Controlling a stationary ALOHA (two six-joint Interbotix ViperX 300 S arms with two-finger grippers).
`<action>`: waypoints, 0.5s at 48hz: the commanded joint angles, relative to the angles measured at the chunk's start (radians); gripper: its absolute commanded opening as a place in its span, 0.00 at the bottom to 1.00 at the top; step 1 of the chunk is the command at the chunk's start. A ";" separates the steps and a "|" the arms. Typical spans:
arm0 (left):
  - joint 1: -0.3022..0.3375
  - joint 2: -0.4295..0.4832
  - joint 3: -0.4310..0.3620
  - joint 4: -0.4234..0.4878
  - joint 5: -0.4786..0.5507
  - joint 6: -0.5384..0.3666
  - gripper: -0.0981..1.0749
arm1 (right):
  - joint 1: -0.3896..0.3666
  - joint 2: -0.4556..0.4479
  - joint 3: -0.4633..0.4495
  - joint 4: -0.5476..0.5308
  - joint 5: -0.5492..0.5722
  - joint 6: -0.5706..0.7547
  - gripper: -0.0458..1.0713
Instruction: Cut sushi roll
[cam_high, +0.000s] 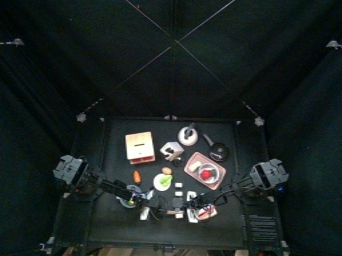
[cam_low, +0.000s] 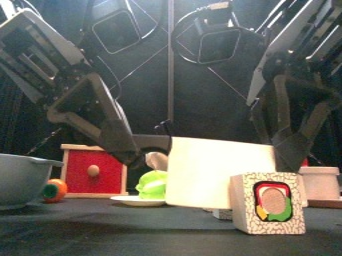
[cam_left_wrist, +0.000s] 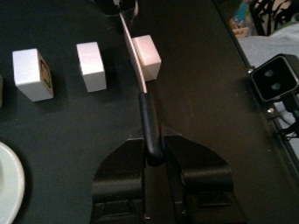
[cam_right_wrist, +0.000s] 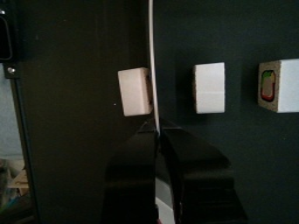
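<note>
The sushi roll lies cut into four white blocks on the black table. In the left wrist view three of them are the end piece (cam_left_wrist: 143, 59), the middle piece (cam_left_wrist: 91, 66) and the far piece (cam_left_wrist: 33, 74). My left gripper (cam_left_wrist: 149, 150) is shut on the black handle of a knife (cam_left_wrist: 131, 48), and its blade runs along the side of the end piece. My right gripper (cam_right_wrist: 156, 131) is shut on a thin white blade (cam_right_wrist: 153, 52) seen edge-on beside an end piece (cam_right_wrist: 135, 92). Beyond it are a middle piece (cam_right_wrist: 211, 87) and a piece with a green and red filling (cam_right_wrist: 281, 86).
Behind the pieces are a red box (cam_high: 138, 147), a green item on a plate (cam_high: 164, 182), a pink tray (cam_high: 205, 168) and a white kettle-like pot (cam_high: 187, 135). A grey bowl (cam_low: 20, 175) and an orange item (cam_low: 54, 190) sit at the front left. A small camera (cam_left_wrist: 274, 77) stands at the table edge.
</note>
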 joint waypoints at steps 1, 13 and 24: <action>-0.023 -0.051 -0.008 0.006 -0.003 0.005 0.46 | -0.002 -0.044 -0.015 -0.003 0.018 -0.003 0.32; -0.017 -0.080 0.005 0.006 -0.002 0.005 0.46 | -0.002 -0.071 -0.015 -0.020 0.015 -0.003 0.32; -0.017 -0.081 0.005 0.006 -0.002 0.005 0.46 | -0.009 -0.072 -0.018 -0.029 0.006 -0.005 0.33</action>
